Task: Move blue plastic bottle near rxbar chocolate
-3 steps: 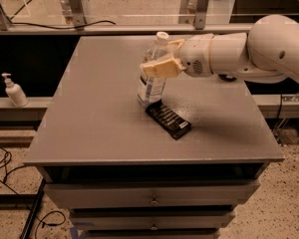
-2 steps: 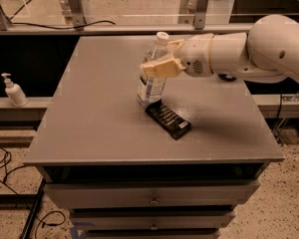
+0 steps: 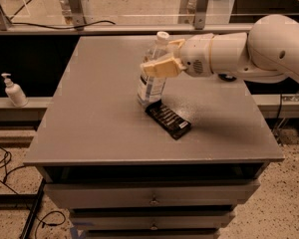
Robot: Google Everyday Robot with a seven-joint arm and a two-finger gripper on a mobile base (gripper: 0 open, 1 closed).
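Camera view: cream two-finger gripper claw (image 3: pixel 158 59) opening around the upper body of the clear plastic water bottle (image 3: pixel 149 87) with white cap and pale blue label. Bottle base down on the grey table (image 3: pixel 89 128), just beneath the claw, right beside the flat black-wrapped snack bar (image 3: pixel 168 119). Nothing shifted over the last second: grip loosening, same spot. Placement probably done, with the release under way.

The blue plastic bottle (image 3: pixel 150 86), clear with a white cap and pale label, leans slightly right in my gripper (image 3: pixel 158 59), which opens around its middle above the table's centre. Its base sits just beside the far end of the rxbar chocolate (image 3: pixel 168 119), a glossy black bar lying flat and diagonal.
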